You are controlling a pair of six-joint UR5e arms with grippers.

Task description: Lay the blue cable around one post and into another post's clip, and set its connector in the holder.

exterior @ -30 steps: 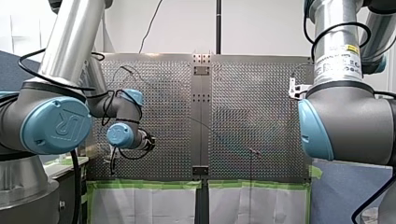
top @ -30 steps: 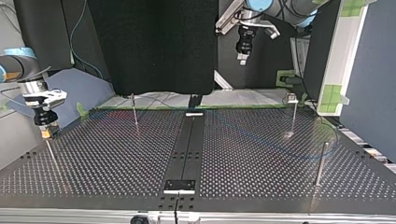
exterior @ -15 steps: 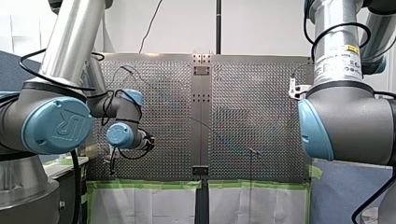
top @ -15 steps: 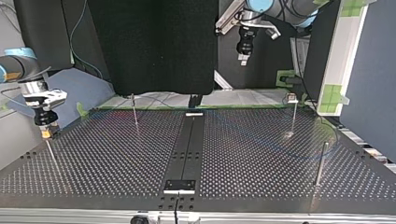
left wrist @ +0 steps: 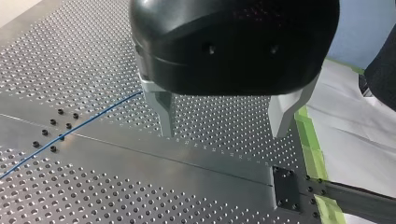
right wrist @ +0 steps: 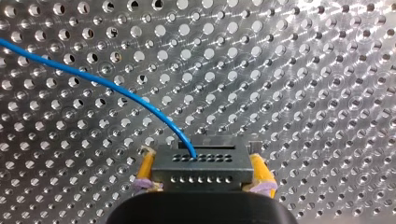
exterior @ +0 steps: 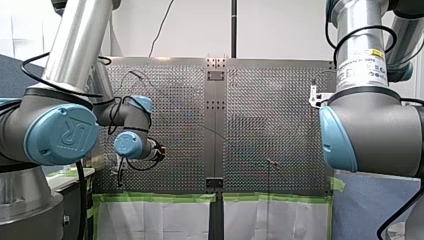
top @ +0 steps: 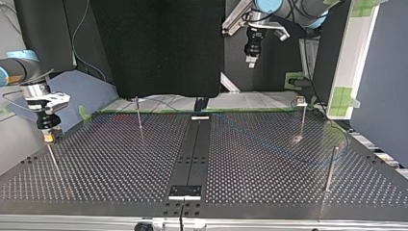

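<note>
Your right gripper points straight at the upright perforated panel, yellow pads clamped on the connector; the blue cable arcs away from it. Your left gripper hangs high, fingers spread apart.

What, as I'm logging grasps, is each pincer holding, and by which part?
My right pincer grips the connector by its two side faces, the cable trailing free. My left pincer is open, holding nothing.
</note>
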